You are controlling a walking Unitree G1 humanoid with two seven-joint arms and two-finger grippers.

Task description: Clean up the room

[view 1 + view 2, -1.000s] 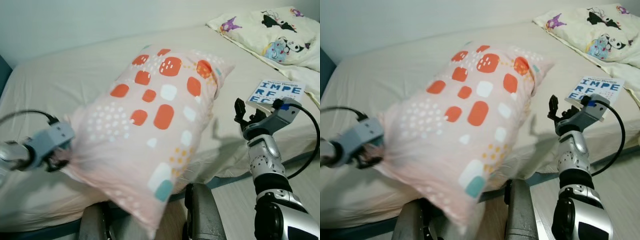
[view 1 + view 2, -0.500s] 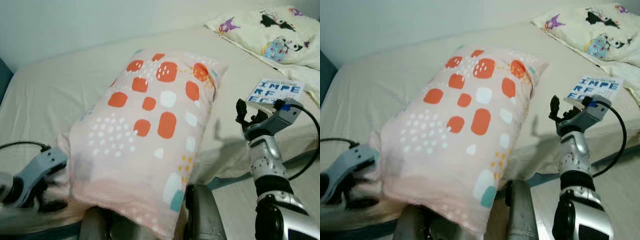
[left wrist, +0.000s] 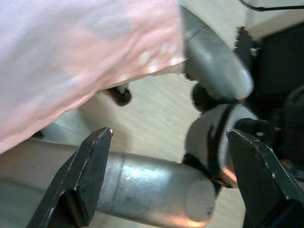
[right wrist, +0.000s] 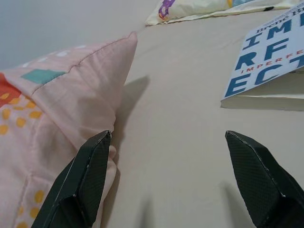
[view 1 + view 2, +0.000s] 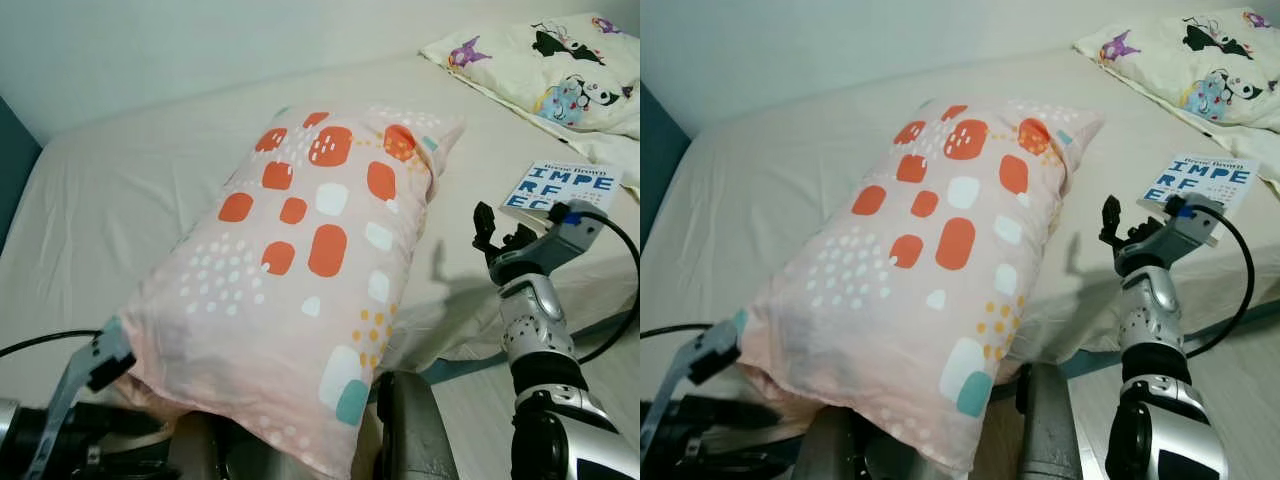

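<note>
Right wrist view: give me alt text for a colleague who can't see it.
The open right gripper hovers over the beige bed sheet, empty. A corner of the pink pillow with orange and teal patches lies to one side, and a white book with blue letters lies to the other.

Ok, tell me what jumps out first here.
A big pink pillow with orange blotches lies on the bed, its near end hanging over the edge. The left gripper sits open below that end. The right gripper, also open, hovers between the pillow and a book.
</note>
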